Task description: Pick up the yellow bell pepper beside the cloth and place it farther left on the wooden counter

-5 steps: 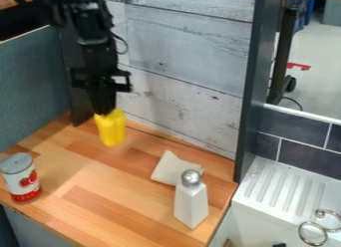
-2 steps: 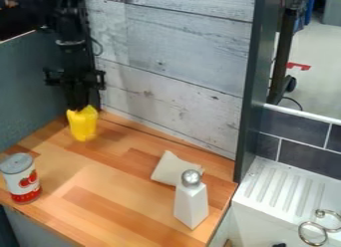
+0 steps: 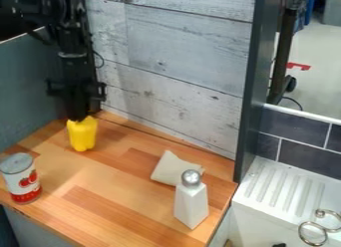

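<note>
At the left edge, a red-and-white can [image 3: 21, 184] stands on the wooden desk [image 3: 100, 191]. Right of it and higher, left of centre, the black gripper [image 3: 79, 118] hangs down with its jaws closed on the top of a yellow object [image 3: 83, 135], held upright; whether its base touches the wood I cannot tell. Right of centre lies a beige cloth [image 3: 172, 167], and just beside it, lower in the frame, stands a white shaker [image 3: 191, 205] with a silver top.

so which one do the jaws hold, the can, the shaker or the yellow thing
The yellow thing, its top up between the jaws; the can and the shaker stand free on the counter.
</note>
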Tool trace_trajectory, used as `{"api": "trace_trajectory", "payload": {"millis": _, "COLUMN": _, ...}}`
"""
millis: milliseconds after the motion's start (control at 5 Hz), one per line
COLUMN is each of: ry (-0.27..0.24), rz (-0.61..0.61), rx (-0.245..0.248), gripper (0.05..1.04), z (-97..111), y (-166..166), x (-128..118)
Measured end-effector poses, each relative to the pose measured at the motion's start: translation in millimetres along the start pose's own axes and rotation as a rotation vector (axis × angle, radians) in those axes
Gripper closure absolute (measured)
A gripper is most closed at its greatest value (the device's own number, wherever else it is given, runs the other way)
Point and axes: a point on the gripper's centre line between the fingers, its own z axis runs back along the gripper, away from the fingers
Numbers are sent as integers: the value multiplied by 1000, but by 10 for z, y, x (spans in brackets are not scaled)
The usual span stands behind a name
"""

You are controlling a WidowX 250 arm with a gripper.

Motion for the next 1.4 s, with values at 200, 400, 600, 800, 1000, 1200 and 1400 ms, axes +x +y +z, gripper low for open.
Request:
{"api": "trace_trajectory", "payload": {"millis": 200, "ry": 14, "rz": 8, "rx": -14, "gripper": 982, "z": -24, "y": -23, "x": -19}}
{"api": "trace_trajectory", "payload": {"millis": 400, "ry": 37, "rz": 16, "rx": -33, "gripper": 955, "z": -52, "y": 42, "x": -60}}
{"api": "trace_trajectory", "payload": {"millis": 600, "ry": 48, "rz": 31, "rx": -47, "gripper": 757, "z": -55, "y": 116, "x": -92}}
{"api": "trace_trajectory", "payload": {"millis": 800, "ry": 64, "rz": 18, "rx": -68, "gripper": 464, "z": -96, "y": 83, "x": -134}}
{"api": "trace_trajectory", "payload": {"millis": 1000, "ry": 16, "rz": 12, "rx": -75, "gripper": 173, "z": 131, "y": 79, "x": -267}}
{"api": "trace_trajectory", "payload": {"millis": 1200, "ry": -33, "rz": 0, "rx": -79, "gripper": 73, "z": 398, "y": 70, "x": -550}}
{"api": "trace_trajectory", "payload": {"millis": 1400, "ry": -39, "rz": -29, "rx": -60, "gripper": 77, "z": 539, "y": 11, "x": -852}}
